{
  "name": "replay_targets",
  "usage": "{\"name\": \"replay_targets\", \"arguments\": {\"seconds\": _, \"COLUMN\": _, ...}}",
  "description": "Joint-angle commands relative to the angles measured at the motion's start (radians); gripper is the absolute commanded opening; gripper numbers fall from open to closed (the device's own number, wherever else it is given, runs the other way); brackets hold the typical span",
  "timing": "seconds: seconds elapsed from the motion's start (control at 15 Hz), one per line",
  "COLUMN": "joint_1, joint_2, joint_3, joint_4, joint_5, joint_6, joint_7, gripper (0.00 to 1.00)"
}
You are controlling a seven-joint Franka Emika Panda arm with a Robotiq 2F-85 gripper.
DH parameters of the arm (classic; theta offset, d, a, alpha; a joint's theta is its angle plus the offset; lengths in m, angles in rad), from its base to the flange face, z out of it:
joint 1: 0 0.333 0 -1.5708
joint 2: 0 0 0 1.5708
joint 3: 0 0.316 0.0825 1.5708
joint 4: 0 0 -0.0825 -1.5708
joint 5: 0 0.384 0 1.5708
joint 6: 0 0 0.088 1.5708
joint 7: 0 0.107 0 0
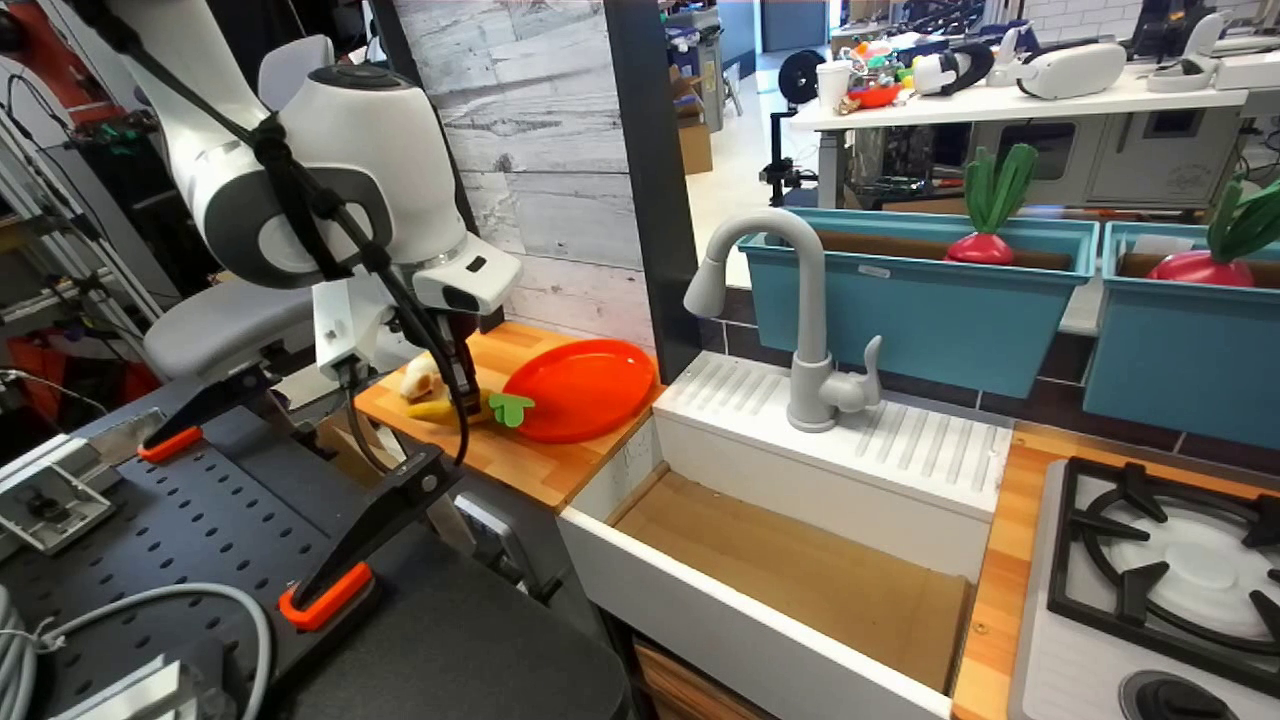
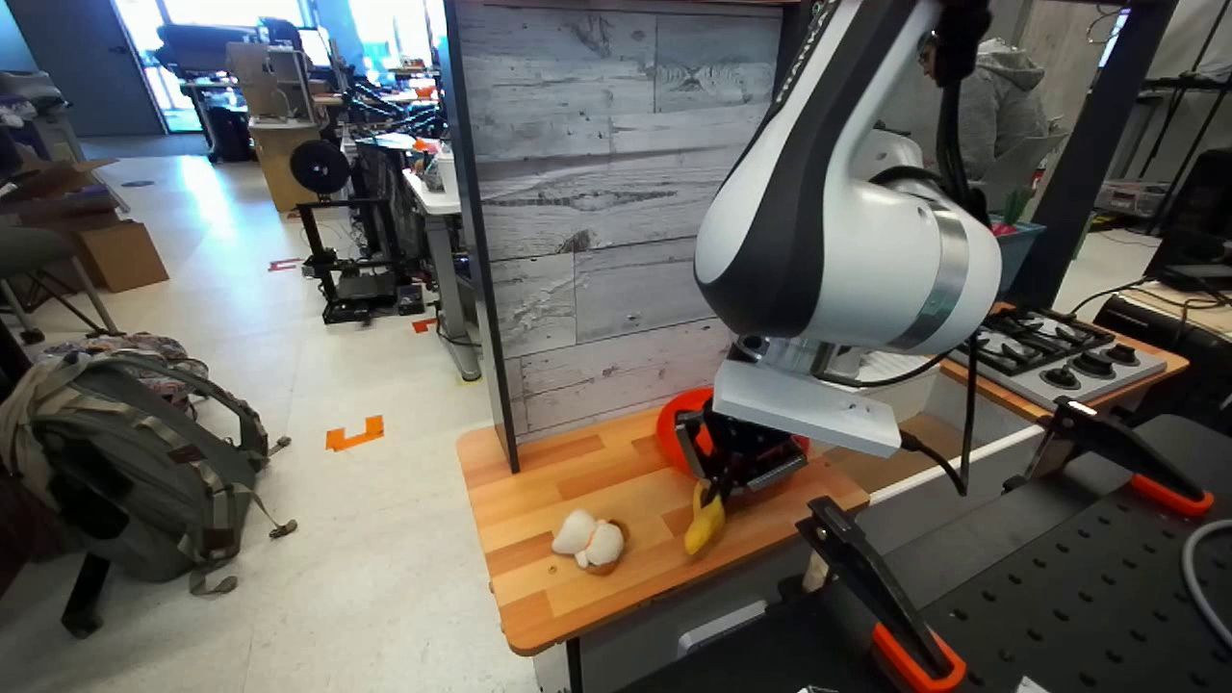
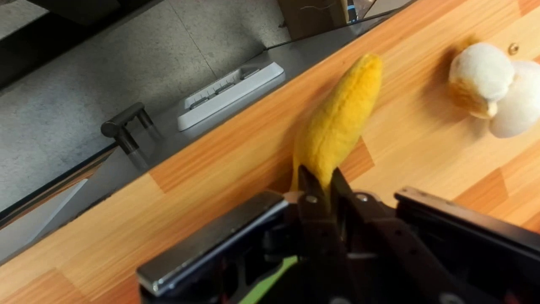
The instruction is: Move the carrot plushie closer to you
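The carrot plushie, an elongated yellow toy with a green leafy end, lies on the wooden counter. Its yellow body shows in both exterior views point(image 1: 432, 410) point(image 2: 705, 529) and in the wrist view point(image 3: 341, 122). Its green leaves show in an exterior view beside the red plate; only a sliver of green shows in the wrist view. My gripper point(image 3: 321, 175) is shut on the plushie's body, the fabric pinched between the fingertips. The gripper also shows in both exterior views point(image 1: 472, 408) point(image 2: 712, 493). The part of the plushie near its leaves is hidden by the fingers.
A red plate point(image 1: 590, 385) lies by the leafy end. A white-and-brown soft toy point(image 2: 589, 541) lies on the counter point(image 2: 539, 491) near the plushie. A grey wood-look wall point(image 2: 616, 192) stands behind. A white sink point(image 1: 690, 590) adjoins the counter. Black clamps point(image 1: 370, 525) stand in front.
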Motion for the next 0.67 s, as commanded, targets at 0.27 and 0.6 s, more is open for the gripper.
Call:
{"name": "replay_targets", "arguments": {"seconds": 0.27, "joint_1": 0.062, "joint_2": 0.010, "joint_3": -0.037, "joint_4": 0.054, "joint_5": 0.034, "joint_6": -0.034, "joint_7": 0.011, "gripper": 0.56}}
{"name": "replay_targets", "arguments": {"seconds": 0.6, "joint_1": -0.014, "joint_2": -0.058, "joint_3": 0.028, "joint_4": -0.022, "joint_5": 0.034, "joint_6": 0.022, "joint_7": -0.032, "gripper": 0.92}}
